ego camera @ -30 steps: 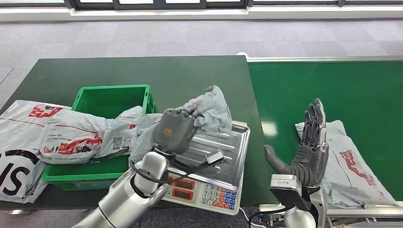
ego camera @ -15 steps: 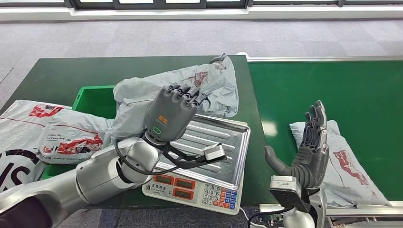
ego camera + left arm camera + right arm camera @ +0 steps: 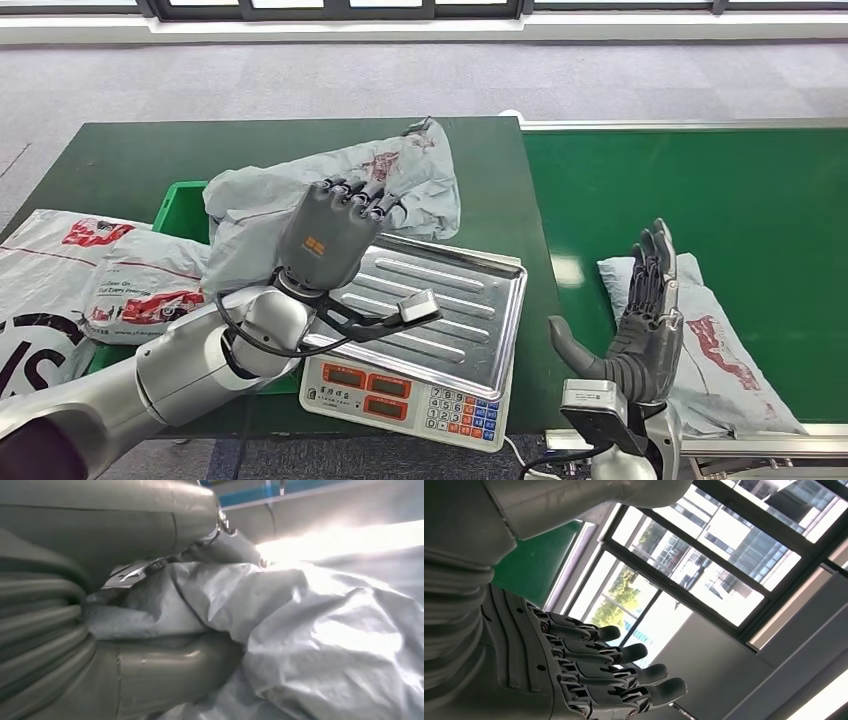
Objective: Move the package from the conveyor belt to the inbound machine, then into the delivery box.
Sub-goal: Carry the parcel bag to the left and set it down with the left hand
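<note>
From the head view I see my left hand [image 3: 330, 235] at centre-left of the frame, fingers curled into a crumpled grey package [image 3: 340, 195] and holding it up clear of the steel pan of the weighing scale [image 3: 440, 310], which sits at lower centre on the dark green table [image 3: 120, 165]. The package hangs between the scale and the green crate [image 3: 175, 200] at left, its left end over the crate's rim. In the left wrist view the thumb and fingers [image 3: 150, 667] clamp a fold of the same grey bag [image 3: 325, 640].

The crate holds at least one white mailer with red print [image 3: 150, 290]; another large white mailer [image 3: 40, 300] lies at the far left edge, and I cannot tell whether it is inside or beside the crate.

My right hand [image 3: 645, 320] stands upright at lower right, fingers straight and apart, holding nothing. Behind it another grey package [image 3: 720, 350] lies on the green conveyor belt [image 3: 700, 190].
</note>
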Controlling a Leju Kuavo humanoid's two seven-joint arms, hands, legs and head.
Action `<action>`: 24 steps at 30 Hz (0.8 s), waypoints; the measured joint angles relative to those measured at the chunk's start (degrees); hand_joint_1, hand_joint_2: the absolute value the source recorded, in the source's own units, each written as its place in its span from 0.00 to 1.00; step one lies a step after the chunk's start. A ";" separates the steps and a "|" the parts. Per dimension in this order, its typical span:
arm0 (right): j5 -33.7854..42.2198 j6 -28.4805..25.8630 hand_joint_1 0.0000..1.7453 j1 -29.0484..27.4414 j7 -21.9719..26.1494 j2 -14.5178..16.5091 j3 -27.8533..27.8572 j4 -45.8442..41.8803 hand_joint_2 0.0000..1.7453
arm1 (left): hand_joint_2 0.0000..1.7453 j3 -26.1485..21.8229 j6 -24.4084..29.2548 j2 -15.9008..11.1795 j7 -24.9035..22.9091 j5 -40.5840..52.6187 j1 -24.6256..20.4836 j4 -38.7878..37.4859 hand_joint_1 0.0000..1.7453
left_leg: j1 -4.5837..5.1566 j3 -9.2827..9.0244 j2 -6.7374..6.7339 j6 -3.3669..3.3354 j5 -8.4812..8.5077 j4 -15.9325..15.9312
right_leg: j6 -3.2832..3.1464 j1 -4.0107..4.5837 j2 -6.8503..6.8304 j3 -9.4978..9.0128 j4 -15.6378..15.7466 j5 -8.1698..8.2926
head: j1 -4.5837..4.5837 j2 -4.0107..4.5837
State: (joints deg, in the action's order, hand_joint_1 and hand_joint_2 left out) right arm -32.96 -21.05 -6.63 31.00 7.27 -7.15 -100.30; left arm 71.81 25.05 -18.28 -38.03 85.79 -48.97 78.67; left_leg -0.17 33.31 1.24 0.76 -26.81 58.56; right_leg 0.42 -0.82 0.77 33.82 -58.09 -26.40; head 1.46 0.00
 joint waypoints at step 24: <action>0.17 0.08 0.00 0.96 -0.67 -0.01 -0.34 0.31 1.00 | 1.00 -4.05 5.51 5.49 2.23 0.00 4.84 -27.71 1.00 | 0.00 0.02 -0.02 0.00 0.02 0.01 | -0.03 0.00 0.03 0.04 0.00 0.04 | 0.00 0.00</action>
State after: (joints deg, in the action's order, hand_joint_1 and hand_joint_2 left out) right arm -32.79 -20.97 -5.67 30.34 7.26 -7.50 -99.98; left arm 67.76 30.57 -12.79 -35.80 85.79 -44.13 50.96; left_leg -0.17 33.34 1.23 0.76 -26.79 58.57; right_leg 0.40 -0.82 0.80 33.86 -58.09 -26.36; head 1.46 0.00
